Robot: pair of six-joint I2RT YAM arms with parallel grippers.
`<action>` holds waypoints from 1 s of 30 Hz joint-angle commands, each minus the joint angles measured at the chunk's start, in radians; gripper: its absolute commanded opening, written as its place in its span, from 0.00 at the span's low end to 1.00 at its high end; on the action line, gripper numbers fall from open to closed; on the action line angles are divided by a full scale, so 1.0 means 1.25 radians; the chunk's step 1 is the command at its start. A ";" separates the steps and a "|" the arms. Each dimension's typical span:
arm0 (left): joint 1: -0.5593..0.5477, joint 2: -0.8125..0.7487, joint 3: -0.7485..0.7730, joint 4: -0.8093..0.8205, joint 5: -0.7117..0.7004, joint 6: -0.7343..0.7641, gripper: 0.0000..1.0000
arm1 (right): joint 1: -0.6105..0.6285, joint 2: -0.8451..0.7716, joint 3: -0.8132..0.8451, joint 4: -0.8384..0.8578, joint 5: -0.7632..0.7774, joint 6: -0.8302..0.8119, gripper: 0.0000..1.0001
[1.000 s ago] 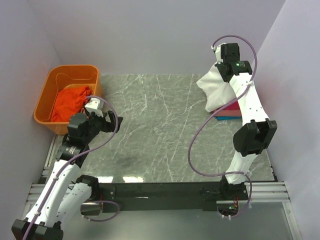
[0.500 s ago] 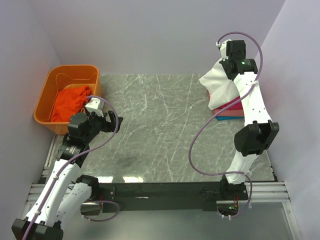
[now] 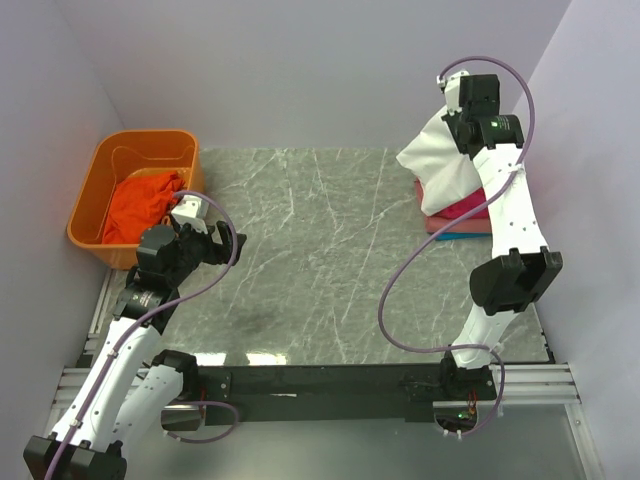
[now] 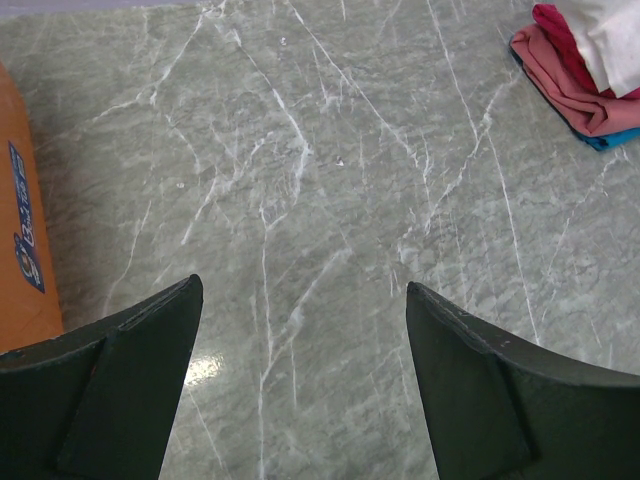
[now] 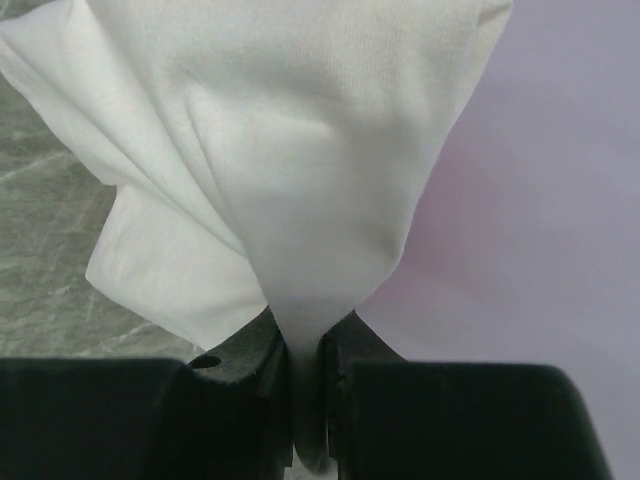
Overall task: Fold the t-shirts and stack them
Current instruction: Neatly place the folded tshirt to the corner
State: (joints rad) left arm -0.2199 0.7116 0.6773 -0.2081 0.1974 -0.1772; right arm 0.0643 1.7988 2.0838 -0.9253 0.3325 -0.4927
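Higher and farther back than before, the white shirt (image 3: 440,168) hangs above the folded stack (image 3: 455,224), pinched tight in the right claw (image 5: 305,372). Far left of the stack, an orange-red shirt (image 3: 140,205) lies in the basket (image 3: 150,136); the left claw (image 4: 302,300) gapes empty over the surface (image 3: 300,230).

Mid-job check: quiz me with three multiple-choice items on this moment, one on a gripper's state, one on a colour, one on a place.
1. The left gripper is: A) shut on a shirt B) open, empty C) shut, empty.
2. The t-shirt pinched by the right gripper is: A) blue B) pink C) white.
3. The orange-red shirt lies: A) in the orange basket B) in the left gripper C) in the right gripper.
Key: 1 B, its fingers stand wide apart over bare table; 2 C, white cloth hangs from its closed jaws; 3 A, it lies crumpled inside the basket.
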 commanded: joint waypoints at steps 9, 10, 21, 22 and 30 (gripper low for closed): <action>-0.001 0.001 -0.002 0.019 0.005 0.012 0.88 | -0.010 -0.065 0.061 0.027 0.010 -0.011 0.00; -0.001 0.001 -0.002 0.019 0.005 0.012 0.88 | -0.011 -0.066 0.061 0.026 0.010 -0.012 0.00; -0.001 0.000 -0.003 0.020 0.008 0.012 0.88 | -0.046 -0.039 0.035 0.033 -0.005 -0.023 0.00; -0.001 0.000 -0.003 0.019 0.005 0.012 0.88 | -0.048 -0.029 0.034 0.038 -0.007 -0.027 0.00; -0.001 0.009 -0.003 0.019 0.007 0.013 0.88 | -0.085 0.016 -0.004 0.096 -0.014 -0.055 0.00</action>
State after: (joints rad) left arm -0.2199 0.7189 0.6769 -0.2077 0.1970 -0.1768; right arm -0.0296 1.8061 2.0895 -0.9024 0.3122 -0.5327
